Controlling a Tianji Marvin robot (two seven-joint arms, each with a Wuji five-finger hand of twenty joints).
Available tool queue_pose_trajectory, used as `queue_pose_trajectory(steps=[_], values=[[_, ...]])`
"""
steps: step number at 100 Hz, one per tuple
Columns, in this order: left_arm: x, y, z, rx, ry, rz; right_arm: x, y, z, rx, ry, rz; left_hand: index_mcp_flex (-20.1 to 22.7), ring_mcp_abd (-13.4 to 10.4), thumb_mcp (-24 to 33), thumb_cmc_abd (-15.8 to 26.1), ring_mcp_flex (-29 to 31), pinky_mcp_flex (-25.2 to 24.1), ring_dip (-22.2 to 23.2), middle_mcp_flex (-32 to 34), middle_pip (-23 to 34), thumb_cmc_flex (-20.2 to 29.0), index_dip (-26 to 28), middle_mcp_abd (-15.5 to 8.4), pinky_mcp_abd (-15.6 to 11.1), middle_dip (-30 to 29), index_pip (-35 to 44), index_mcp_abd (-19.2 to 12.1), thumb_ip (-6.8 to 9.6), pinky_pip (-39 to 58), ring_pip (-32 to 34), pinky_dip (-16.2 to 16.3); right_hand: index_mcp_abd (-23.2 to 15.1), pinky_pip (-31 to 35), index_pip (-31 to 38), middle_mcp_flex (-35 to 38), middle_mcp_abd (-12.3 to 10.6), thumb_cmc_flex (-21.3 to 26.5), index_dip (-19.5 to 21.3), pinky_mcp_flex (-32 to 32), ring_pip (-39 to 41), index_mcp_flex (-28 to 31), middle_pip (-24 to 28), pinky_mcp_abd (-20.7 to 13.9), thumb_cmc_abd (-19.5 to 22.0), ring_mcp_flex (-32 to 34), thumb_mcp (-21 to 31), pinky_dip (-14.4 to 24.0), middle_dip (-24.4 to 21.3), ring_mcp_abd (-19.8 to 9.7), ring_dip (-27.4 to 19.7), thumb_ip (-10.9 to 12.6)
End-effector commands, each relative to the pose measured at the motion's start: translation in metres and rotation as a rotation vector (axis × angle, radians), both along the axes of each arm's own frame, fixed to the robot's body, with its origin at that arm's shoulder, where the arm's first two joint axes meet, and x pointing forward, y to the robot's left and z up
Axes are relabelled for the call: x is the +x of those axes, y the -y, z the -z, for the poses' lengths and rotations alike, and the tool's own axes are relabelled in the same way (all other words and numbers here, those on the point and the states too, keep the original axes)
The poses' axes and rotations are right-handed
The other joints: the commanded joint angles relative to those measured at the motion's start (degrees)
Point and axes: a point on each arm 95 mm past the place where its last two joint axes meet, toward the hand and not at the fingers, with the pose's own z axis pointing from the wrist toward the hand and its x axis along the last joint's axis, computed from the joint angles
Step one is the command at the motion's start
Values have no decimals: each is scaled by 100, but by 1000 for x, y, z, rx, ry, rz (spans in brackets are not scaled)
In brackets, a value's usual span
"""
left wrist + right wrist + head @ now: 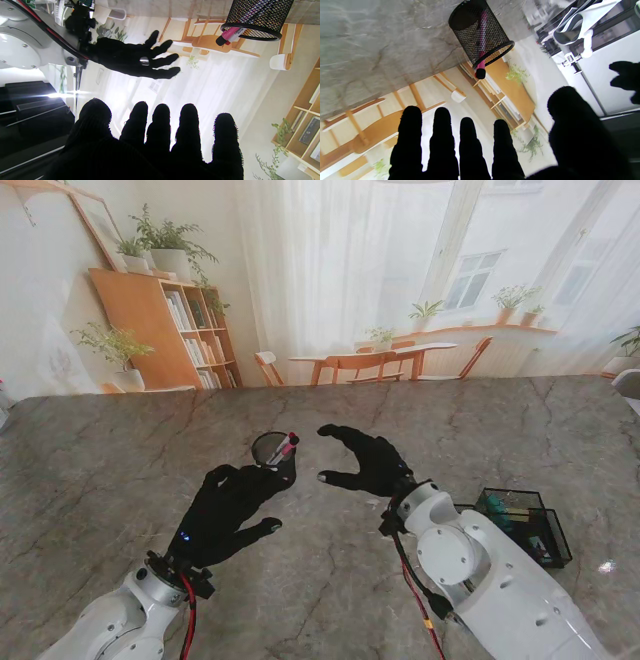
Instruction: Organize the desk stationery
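A black mesh pen cup (275, 451) (255, 17) (480, 35) stands upright near the table's middle, with a pink marker (283, 449) (228, 35) (481, 55) leaning in it, its black cap over the rim. My left hand (228, 508) (160, 147) hovers just nearer to me than the cup, open, fingers spread, holding nothing. To the right of the cup my right hand (367, 461) (475, 150) (136, 58) is also open and empty.
A black mesh desk organiser (525, 520) with items inside sits at the right, beside my right forearm. The grey marble table (120, 470) stretches out all around. A printed room backdrop stands behind the far edge.
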Motion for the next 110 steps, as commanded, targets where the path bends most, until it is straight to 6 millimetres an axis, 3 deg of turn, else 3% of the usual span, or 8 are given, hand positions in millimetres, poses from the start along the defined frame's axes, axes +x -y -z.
queue_pose_trajectory(steps=[1, 15, 39, 76, 110], values=[[-3, 0, 0, -6, 3, -4, 13, -14, -18, 12, 31, -30, 71, -110, -67, 377, 27, -26, 56, 36, -18, 128, 86, -123, 29, 59, 29, -134, -410, -12, 27, 122, -14, -225, -194, -418, 118, 71, 126, -277, -236, -434, -239, 105, -98, -344, 130, -48, -11, 120, -121, 198], [-4, -1, -1, -7, 13, -12, 28, -34, -29, -32, 44, -90, 74, -112, -72, 373, 26, -26, 56, 37, -17, 120, 86, -119, 27, 61, 30, -132, -411, -13, 27, 120, 103, -727, -571, -842, 280, -39, 94, -670, -846, -592, -423, 122, -103, -724, 183, -477, -236, 312, -440, 193], [-6, -3, -3, -5, 28, -19, 55, -67, -34, -90, 8, -212, 72, -117, -65, 375, 29, -26, 57, 32, -19, 129, 87, -114, 29, 60, 30, -132, -409, -14, 28, 119, 185, -996, -623, -922, 368, -176, 88, -937, -1349, -452, -395, 79, -209, -803, 273, -783, -345, 431, -538, 173], [-7, -5, -3, -2, 30, -24, 95, -102, -23, -213, -19, -371, 77, -104, -67, 380, 22, -26, 58, 29, -21, 125, 87, -116, 27, 60, 32, -130, -410, -17, 26, 118, 279, -956, -458, -1009, 501, -187, 239, -1096, -1446, -426, -331, 112, -357, -892, 379, -851, -279, 533, -417, 170], [-7, -7, -4, 0, 29, -30, 115, -119, -12, -334, -8, -449, 75, -118, -69, 381, 35, -23, 59, 30, -21, 121, 87, -128, 29, 59, 31, -130, -410, -20, 29, 117, 328, -950, -345, -957, 654, -40, 274, -1203, -1465, -190, -289, 261, -583, -963, 536, -953, -205, 710, -355, 190]])
